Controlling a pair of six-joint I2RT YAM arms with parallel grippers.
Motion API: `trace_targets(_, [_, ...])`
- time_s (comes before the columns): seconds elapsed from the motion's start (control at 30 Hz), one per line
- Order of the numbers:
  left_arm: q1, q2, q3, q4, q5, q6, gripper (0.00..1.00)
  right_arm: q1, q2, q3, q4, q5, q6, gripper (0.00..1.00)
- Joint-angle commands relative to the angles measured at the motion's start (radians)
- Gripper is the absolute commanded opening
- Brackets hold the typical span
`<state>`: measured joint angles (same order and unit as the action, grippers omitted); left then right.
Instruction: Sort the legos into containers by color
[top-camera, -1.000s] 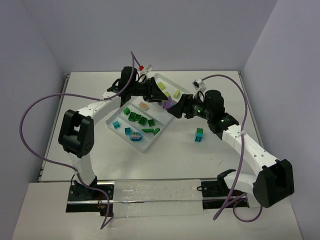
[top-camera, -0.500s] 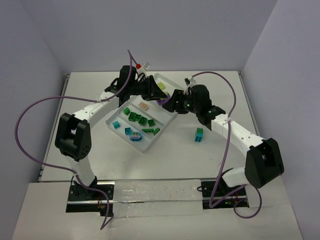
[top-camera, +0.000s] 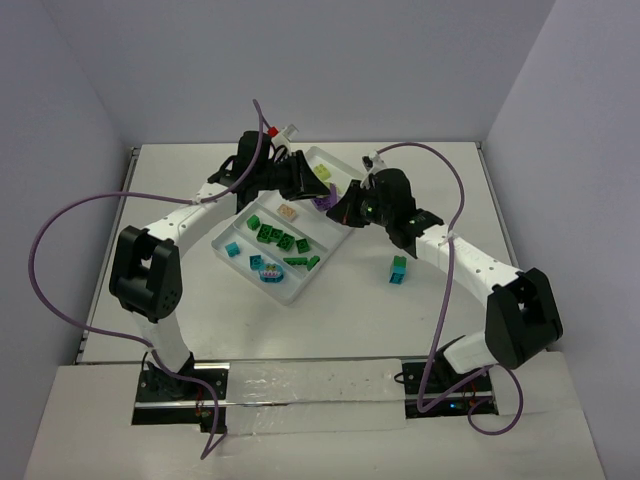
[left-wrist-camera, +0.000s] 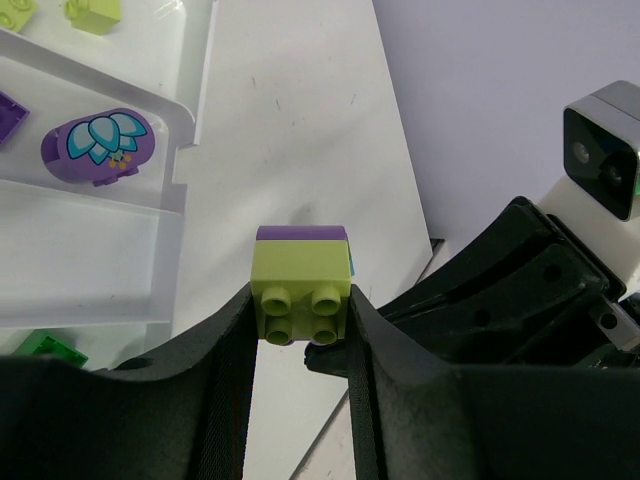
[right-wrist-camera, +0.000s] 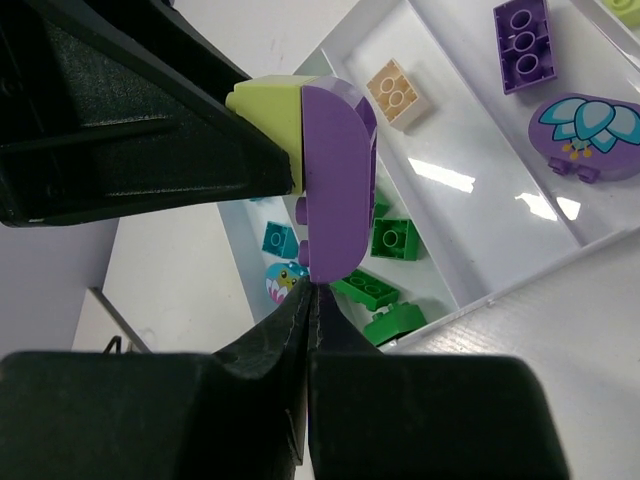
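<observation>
Two-colour lego clump (left-wrist-camera: 300, 272) pinched in the left hand (left-wrist-camera: 300, 318)!
Yellow-green brick, studs showing, capped in purple; right hand (right-wrist-camera: 308, 305) pressed together, tips at the purple edge.

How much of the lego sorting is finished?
Mostly done: green bricks, teal bricks and a peach brick lie in separate rows of the tray. In hand: the left tool grips a yellow-green and purple clump, and the shut right tool is at the edge of its purple piece. Left: splitting that clump, plus the green-and-teal clump on the table.
</observation>
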<state>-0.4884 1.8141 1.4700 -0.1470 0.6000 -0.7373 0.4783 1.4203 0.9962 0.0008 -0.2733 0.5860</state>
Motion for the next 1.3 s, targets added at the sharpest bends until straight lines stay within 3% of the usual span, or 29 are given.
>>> trace_targets(0.0, [0.015,-0.050,0.021,-0.042,0.021,0.029,0.00,0.000,0.024,0.044,0.062,0.043,-0.017,0.00])
trace_targets(0.07, [0.022,-0.052,0.018,-0.047,0.021,0.034,0.00,0.001,0.029,0.049,0.060,0.031,-0.021,0.00])
trace_targets(0.2, [0.031,-0.057,0.015,-0.053,0.020,0.041,0.00,0.004,0.036,0.063,0.021,0.029,-0.047,0.38])
trace_targets(0.23, [0.031,-0.057,0.015,-0.054,0.020,0.041,0.00,0.005,0.033,0.062,0.019,0.032,-0.049,0.40])
trace_targets(0.27, [0.031,-0.056,0.015,-0.054,0.020,0.042,0.00,0.006,0.026,0.062,0.013,0.045,-0.057,0.49])
trace_targets(0.37, [0.033,-0.055,0.016,-0.054,0.024,0.042,0.00,0.008,0.027,0.073,0.007,0.055,-0.075,0.57])
trace_targets(0.67, [0.040,-0.039,0.013,-0.066,0.001,0.045,0.00,0.010,0.060,0.110,-0.016,0.063,-0.089,0.59])
trace_targets(0.83, [0.048,-0.046,-0.005,-0.070,-0.017,0.049,0.00,0.010,0.077,0.114,-0.044,0.062,-0.101,0.55])
trace_targets(0.93, [0.053,-0.043,-0.001,-0.101,-0.064,0.062,0.00,0.010,0.084,0.099,-0.054,0.077,-0.098,0.55])
trace_targets(1.13, [0.053,-0.010,0.033,-0.193,-0.193,0.104,0.00,0.010,0.095,0.078,-0.078,0.112,-0.102,0.65])
trace_targets(1.27, [0.051,0.096,0.158,-0.245,-0.290,0.117,0.00,0.007,0.070,0.058,-0.090,0.159,-0.112,0.66])
